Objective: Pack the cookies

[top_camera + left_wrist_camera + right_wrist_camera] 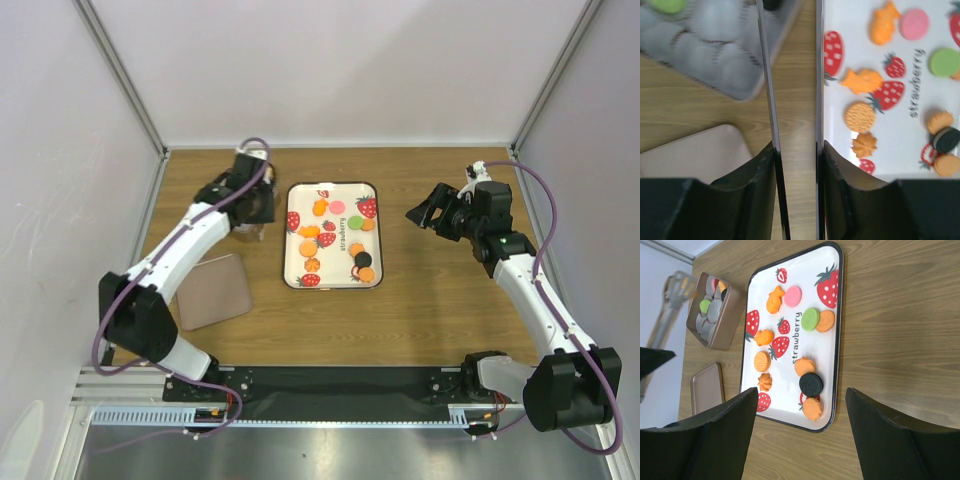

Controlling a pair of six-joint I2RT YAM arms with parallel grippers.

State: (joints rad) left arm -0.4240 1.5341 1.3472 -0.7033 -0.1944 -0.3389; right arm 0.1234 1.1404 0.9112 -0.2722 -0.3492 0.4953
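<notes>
The left gripper [797, 145] is clasping the metal tongs [819, 75] between its fingers just left of the tray [830, 350], the right gripper [801, 392] is hanging spread and empty to the tray's right, and the cookies [805, 366] are lying mostly on the tray, a few sitting in the tin [725, 325] left of it.

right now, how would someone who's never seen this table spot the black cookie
Find the white strawberry-print tray in the middle of the table. Near its corner closest to the right arm's base, the black cookie lies between two orange ones, the only black disc on it.
</notes>
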